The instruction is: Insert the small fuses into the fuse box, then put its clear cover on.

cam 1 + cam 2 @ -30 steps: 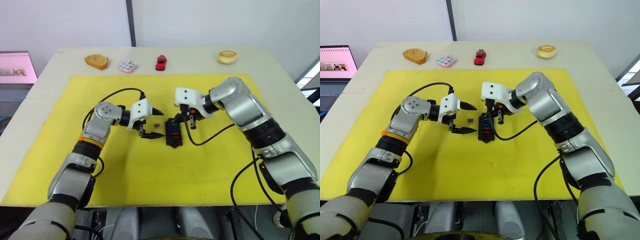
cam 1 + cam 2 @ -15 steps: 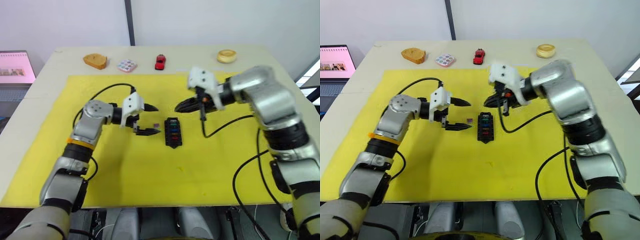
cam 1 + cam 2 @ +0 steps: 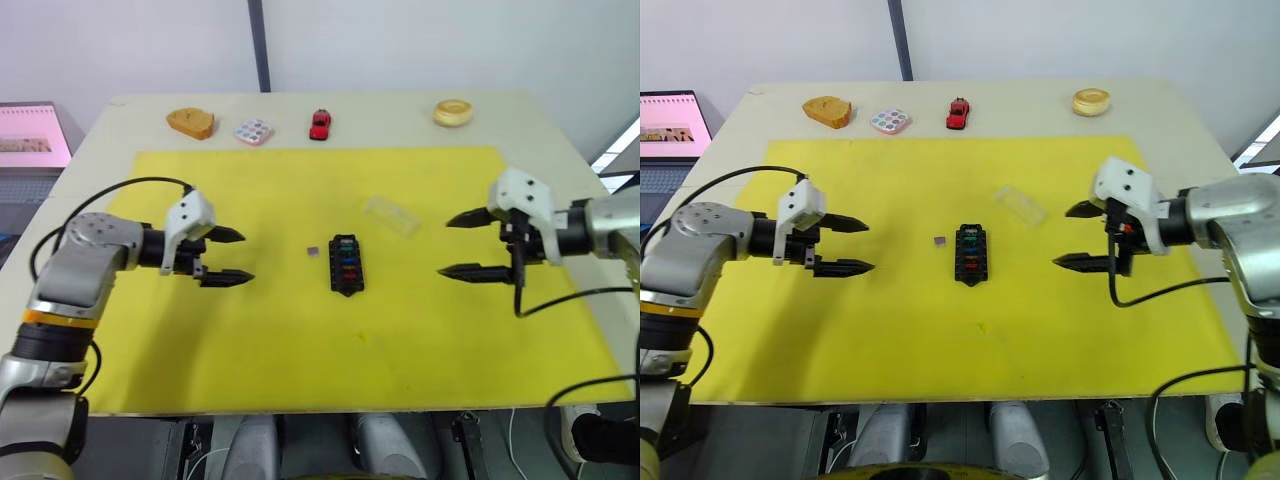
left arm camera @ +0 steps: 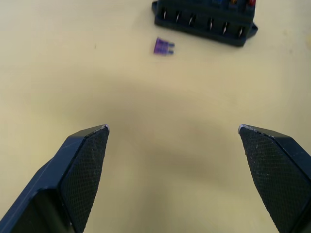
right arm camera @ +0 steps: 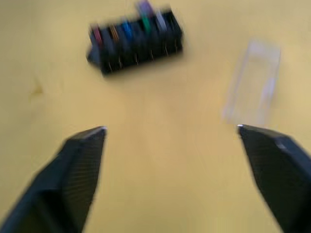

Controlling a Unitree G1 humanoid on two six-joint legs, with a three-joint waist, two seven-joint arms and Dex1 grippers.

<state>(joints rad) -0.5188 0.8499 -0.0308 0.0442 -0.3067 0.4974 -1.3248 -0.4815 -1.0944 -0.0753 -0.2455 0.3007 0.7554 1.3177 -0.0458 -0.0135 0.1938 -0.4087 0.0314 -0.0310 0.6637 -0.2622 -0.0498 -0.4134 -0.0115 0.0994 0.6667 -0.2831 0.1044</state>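
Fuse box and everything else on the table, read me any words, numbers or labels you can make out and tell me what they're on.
None can be read.
Fuse box: no legible marking.
Purple fuse: any rating number is too small to read.
Clear cover: no print visible.
Laptop screen: picture rows and lines, too blurred to read.
Multicoloured tile, red toy car: no text visible.

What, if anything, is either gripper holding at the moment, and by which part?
Nothing is held. The left gripper and the right gripper both hover with jaws open, apart from the fuse box on the yellow mat.
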